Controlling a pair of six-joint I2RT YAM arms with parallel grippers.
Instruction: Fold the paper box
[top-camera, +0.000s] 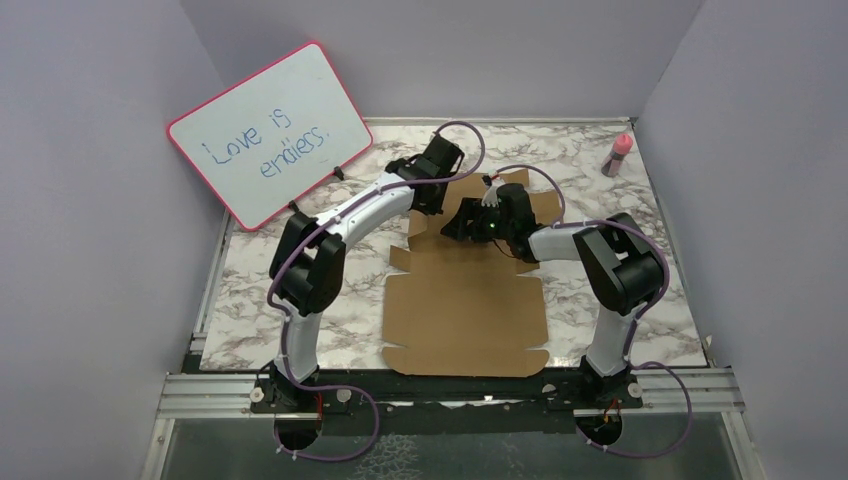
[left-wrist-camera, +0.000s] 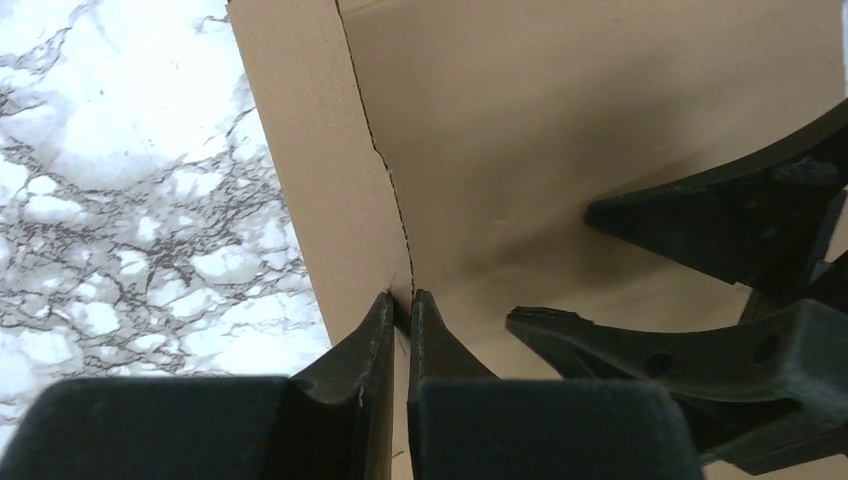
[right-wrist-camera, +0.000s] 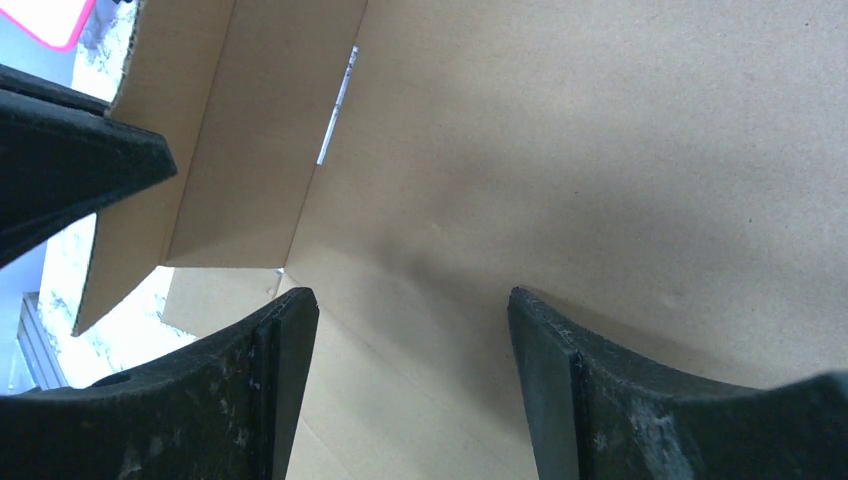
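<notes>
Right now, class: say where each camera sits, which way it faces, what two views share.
Top external: above, behind the bases, looking down on the paper box; both arms show.
Left wrist: looks along the left gripper, pinched at a box flap's free edge.
Right wrist: looks along the open right gripper at cardboard.
Shared: each wrist view shows the other gripper.

Marble-patterned table (top-camera: 666, 233): brown corrugated paper box (top-camera: 465, 320) lies at centre, largely flat, with its far flaps raised. Pink bottle (top-camera: 619, 154) stands upright near the far right corner. Pink-framed whiteboard (top-camera: 270, 135) rests tilted at the far left corner.
</notes>
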